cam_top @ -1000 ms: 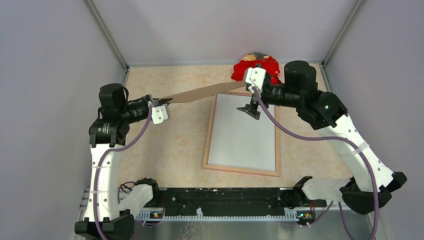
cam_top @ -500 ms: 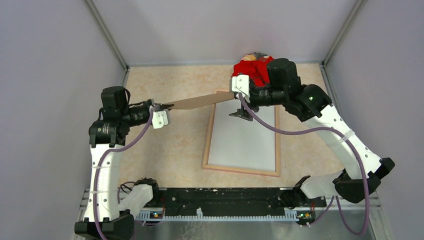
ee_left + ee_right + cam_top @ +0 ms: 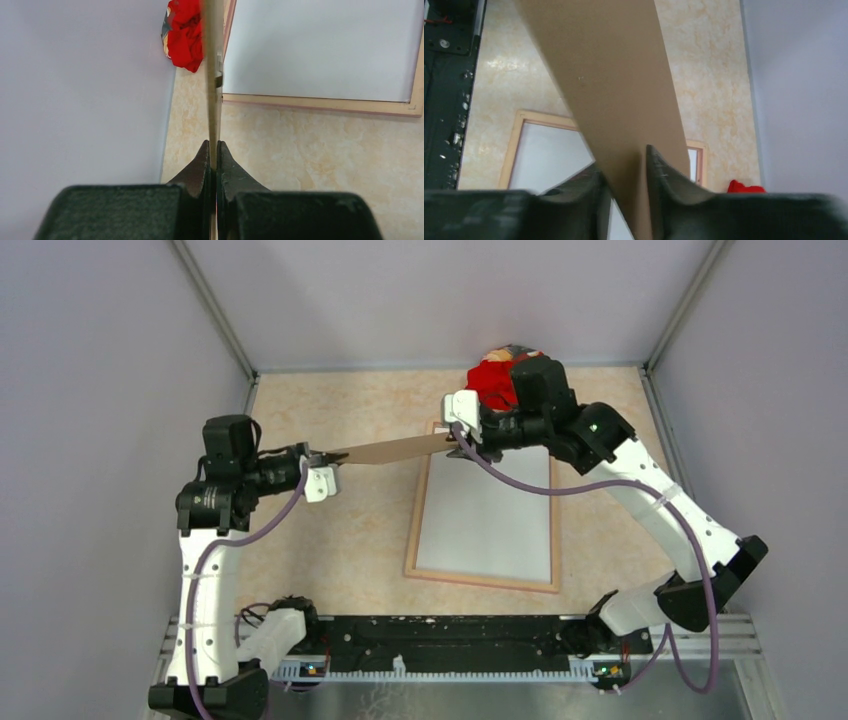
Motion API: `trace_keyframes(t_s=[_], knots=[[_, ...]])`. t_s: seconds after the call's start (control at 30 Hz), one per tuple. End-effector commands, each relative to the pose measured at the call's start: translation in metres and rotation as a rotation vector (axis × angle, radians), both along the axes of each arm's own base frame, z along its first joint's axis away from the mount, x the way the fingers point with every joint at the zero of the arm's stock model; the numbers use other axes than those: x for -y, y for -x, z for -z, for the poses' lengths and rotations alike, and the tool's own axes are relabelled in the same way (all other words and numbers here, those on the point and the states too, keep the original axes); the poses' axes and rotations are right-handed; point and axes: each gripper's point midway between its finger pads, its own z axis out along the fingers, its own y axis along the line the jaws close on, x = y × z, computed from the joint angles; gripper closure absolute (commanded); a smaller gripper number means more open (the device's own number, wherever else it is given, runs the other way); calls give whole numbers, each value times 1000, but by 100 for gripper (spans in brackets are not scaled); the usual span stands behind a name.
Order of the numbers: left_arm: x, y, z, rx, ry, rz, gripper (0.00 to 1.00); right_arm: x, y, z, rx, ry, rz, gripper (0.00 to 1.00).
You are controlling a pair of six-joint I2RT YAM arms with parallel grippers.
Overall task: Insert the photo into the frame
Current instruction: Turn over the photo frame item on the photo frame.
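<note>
left gripper point(image 3: 333, 456) pinched tight on one end of a brown backing board point(image 3: 390, 451), held nearly on edge above the table point(image 3: 340, 540) | right gripper point(image 3: 621, 155) straddles the other end, clamped or not cannot tell | frame point(image 3: 480, 582) lies flat beneath, tan back up, white panel point(image 3: 490, 520) filling it | red cloth point(image 3: 492, 380) just behind

**Lilac booth, marbled counter**

You are looking into a booth closed on three sides. Plain pale lilac panels form the back wall point(image 3: 450, 300), the left wall point(image 3: 90, 390) and the right wall point(image 3: 770, 390). Slanting grey metal posts point(image 3: 215, 310) join them at the rear corners. The counter point(image 3: 330, 540) is beige with cream marbling, evenly lit, with only soft shadows. A black rail point(image 3: 450, 635) runs along its near edge.
</note>
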Motion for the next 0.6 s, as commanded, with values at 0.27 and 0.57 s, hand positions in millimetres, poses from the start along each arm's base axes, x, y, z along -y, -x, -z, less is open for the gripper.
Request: trace_keyframes(t_s=[0.27,0.57], knots=[[10,-7,-78,282,137,14,21,-24,0,-49,126,-186,-9,100],[1,-30,-135,321,351,-123,1,-22,-7,-134,203,-466,96,100]])
